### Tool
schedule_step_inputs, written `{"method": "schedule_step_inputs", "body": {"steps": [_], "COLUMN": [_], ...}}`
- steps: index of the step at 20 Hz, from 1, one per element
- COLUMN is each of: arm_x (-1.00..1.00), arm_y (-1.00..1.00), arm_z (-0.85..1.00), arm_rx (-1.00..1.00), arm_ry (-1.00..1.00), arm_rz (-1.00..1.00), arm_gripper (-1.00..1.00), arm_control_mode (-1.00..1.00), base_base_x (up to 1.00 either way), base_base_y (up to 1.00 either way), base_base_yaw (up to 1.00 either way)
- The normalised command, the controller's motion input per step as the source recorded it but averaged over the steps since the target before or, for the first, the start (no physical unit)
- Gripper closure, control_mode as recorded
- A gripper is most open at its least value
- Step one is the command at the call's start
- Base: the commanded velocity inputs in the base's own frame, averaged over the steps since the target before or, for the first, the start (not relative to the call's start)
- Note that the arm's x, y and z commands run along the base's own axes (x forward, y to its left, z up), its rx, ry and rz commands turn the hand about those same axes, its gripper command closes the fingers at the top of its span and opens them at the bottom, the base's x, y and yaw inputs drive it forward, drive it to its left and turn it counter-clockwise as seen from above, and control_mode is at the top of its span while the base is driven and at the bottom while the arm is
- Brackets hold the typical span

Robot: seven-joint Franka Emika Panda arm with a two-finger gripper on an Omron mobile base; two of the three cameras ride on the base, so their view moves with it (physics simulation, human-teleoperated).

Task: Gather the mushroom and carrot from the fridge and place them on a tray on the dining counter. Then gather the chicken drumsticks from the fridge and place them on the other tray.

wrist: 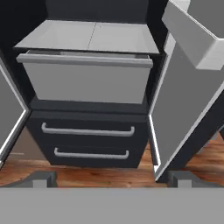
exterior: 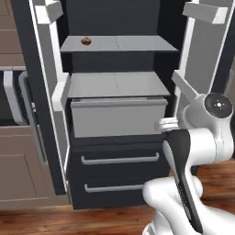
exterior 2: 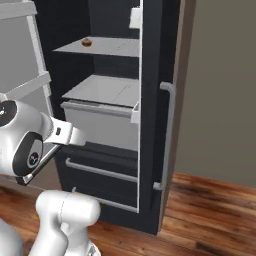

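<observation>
The mushroom sits on the upper grey shelf of the fridge, at about ten o'clock of the open compartment in the left base view; the right base view shows it as a small dark brown cap near the far left of that shelf. Below it lies a second grey shelf, and under that a pale grey crisper bin whose front stands slightly forward of the shelf edge. Lower still are the two dark drawers with grey bar handles (one above the other). Both fridge doors stand open, the right-hand door at three o'clock in the hand view with a grey door bin near its top. The gripper faces the drawers from well apart, its two dark fingertips spread wide with nothing between them. A wooden floor runs beneath.
</observation>
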Motion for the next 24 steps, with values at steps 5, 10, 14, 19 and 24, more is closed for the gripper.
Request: {"method": "schedule_step_inputs", "body": {"steps": [5,10,14,19,24], "arm_x": [0.00,0.00,0.00,0.00,0.33], "arm_y": [0.00,0.00,0.00,0.00,0.14], "arm_z": [0.00,0.00,0.00,0.00,0.15], "arm_rx": [0.00,0.00,0.00,0.00,0.00], "arm_ry": [0.00,0.00,0.00,0.00,-0.02], "arm_rz": [0.00,0.00,0.00,0.00,0.05], "arm_gripper": [-1.00,-1.00,-1.00,-1.00,-1.00], "arm_control_mode": [1.00,1.00,1.00,1.00,-1.00], "base_base_x": [0.69,0.69,0.70,0.73,0.26], "base_base_y": [0.39,0.37,0.28,0.30,0.13], "base_base_yaw": [-0.21,-0.20,-0.19,-0.15,-0.01]}}
